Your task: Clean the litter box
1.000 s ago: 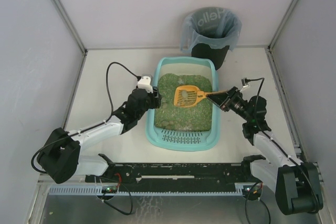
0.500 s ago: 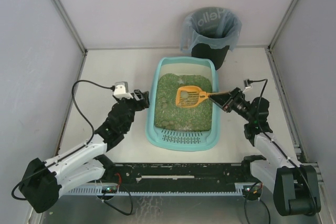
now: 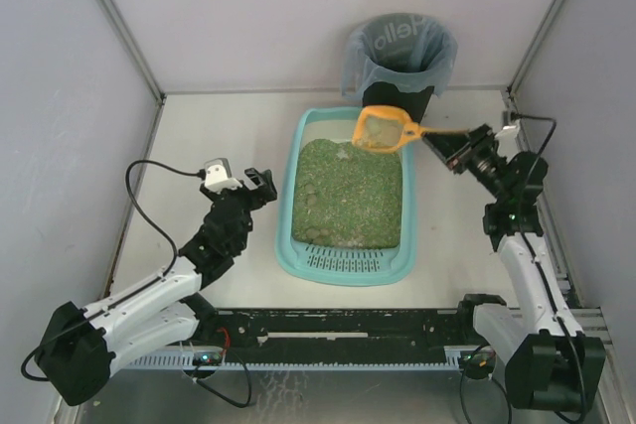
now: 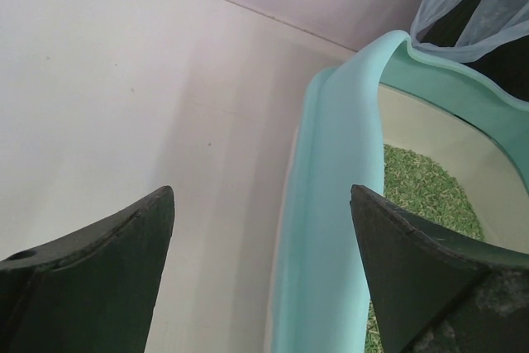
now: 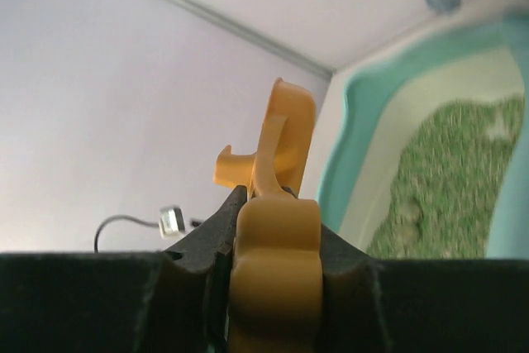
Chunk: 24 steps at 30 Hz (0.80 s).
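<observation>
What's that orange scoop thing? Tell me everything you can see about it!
The scoop is bright orange and looks like plastic. It has a squarish head with raised sides and a long thin handle. The right gripper is shut on the handle's end, and nothing else seems to touch it. Its head sits over the far end of the litter box, just in front of the black bin. Something pale greenish lies inside the head.
</observation>
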Each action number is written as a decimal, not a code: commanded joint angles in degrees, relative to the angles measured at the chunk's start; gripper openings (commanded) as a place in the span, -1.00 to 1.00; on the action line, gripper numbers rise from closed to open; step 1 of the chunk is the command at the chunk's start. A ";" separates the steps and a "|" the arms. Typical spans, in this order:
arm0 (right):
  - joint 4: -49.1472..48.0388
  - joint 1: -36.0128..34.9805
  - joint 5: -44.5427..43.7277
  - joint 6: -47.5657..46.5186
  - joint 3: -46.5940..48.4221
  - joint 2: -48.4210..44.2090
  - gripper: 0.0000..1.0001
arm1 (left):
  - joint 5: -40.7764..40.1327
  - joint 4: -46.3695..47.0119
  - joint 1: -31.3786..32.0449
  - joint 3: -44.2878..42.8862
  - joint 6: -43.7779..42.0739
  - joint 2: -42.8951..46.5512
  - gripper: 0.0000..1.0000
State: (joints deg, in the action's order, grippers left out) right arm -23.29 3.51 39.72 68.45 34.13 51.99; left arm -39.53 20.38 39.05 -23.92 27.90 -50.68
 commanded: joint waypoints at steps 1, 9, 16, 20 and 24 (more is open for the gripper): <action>4.36 2.65 -5.67 0.19 12.03 3.50 -1.00 | -2.03 1.29 0.16 -0.51 0.59 -1.02 0.82; 8.61 3.53 -20.72 -4.86 30.45 16.80 -1.00 | -1.69 0.19 0.15 -1.30 -0.08 -1.05 0.83; 14.67 2.70 -26.24 -18.85 49.32 30.71 -1.00 | -0.86 -0.48 0.15 -2.13 -1.33 -1.20 0.83; 26.22 -0.21 -28.17 -32.96 64.65 39.97 -1.00 | -0.18 -0.39 0.16 -2.38 -2.09 -1.84 0.82; 34.75 -5.25 -35.08 -49.22 76.16 46.24 -1.00 | 0.41 -0.99 0.17 -3.08 -2.28 -2.42 0.82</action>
State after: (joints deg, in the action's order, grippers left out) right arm 2.90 3.27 11.53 38.79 101.10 95.64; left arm -39.90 18.87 39.05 -24.08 27.18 -52.66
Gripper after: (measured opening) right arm 0.188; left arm 0.910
